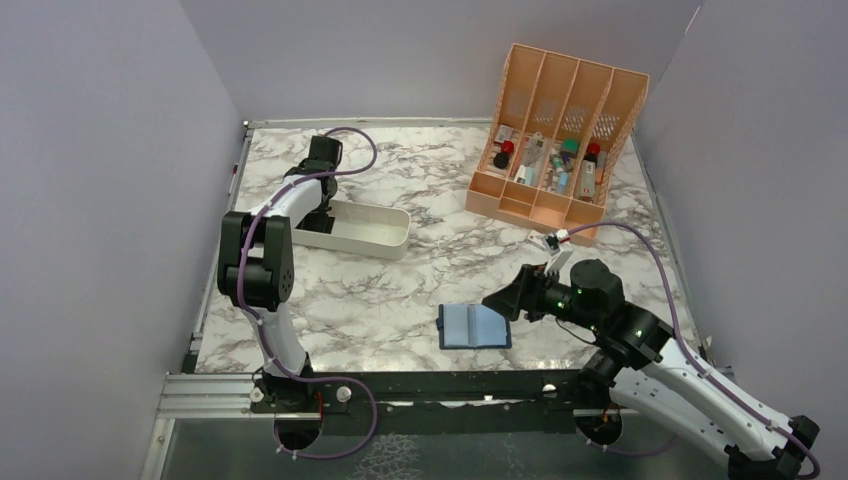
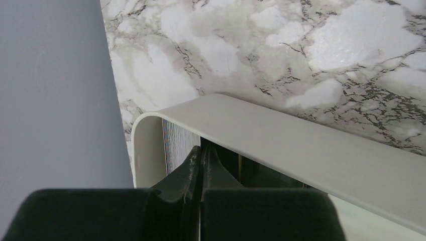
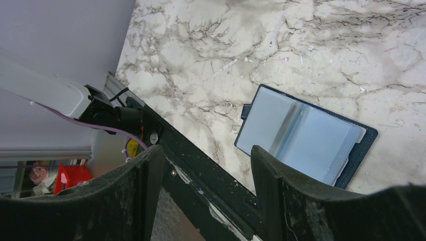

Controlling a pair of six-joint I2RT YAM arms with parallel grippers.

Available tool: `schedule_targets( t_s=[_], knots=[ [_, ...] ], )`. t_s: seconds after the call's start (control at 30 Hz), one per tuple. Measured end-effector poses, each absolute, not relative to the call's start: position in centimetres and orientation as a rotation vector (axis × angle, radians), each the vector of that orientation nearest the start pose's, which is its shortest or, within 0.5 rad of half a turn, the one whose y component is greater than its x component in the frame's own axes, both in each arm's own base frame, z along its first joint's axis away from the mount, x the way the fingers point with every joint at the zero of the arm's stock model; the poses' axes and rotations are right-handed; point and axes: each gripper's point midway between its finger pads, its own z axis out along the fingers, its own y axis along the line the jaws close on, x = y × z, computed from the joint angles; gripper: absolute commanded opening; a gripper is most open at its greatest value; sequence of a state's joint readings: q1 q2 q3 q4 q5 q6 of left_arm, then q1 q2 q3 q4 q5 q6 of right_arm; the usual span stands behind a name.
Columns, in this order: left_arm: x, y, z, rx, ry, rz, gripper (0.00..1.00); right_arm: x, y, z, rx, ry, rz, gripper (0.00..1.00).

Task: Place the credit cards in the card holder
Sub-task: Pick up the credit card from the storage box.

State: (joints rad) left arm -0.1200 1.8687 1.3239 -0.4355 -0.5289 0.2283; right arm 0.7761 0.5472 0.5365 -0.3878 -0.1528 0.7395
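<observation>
The card holder (image 1: 473, 326) (image 3: 301, 133) lies open on the marble near the front edge, navy outside with pale blue pockets facing up. My right gripper (image 1: 505, 300) (image 3: 207, 150) hovers just right of it, open and empty. My left gripper (image 1: 318, 212) (image 2: 202, 150) is down in the left end of the white tray (image 1: 385, 235) (image 2: 281, 135), its fingers pressed together. A row of thin white cards, seen edge-on, stands just left of the fingertips, with dark flat shapes (image 2: 261, 175) to their right. Nothing shows between the fingers.
An orange slotted organizer (image 1: 555, 130) with small items stands at the back right. Grey walls enclose the table on the left, back and right. A black rail (image 3: 201, 165) runs along the front edge under my right gripper.
</observation>
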Motion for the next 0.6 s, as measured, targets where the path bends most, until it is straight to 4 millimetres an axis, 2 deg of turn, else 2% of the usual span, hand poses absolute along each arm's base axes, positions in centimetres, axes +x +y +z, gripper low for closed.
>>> schedule_targets(
  t_s=[0.23,0.6],
  knots=[
    [44.0,3.5,9.6,0.224,2.506,0.637,0.00,14.2,21.6,18.3,-0.149,2.145,1.097,0.68],
    [42.8,-0.1,12.6,0.129,2.512,0.313,0.00,14.1,21.8,17.3,-0.156,2.171,1.098,0.68]
  ],
)
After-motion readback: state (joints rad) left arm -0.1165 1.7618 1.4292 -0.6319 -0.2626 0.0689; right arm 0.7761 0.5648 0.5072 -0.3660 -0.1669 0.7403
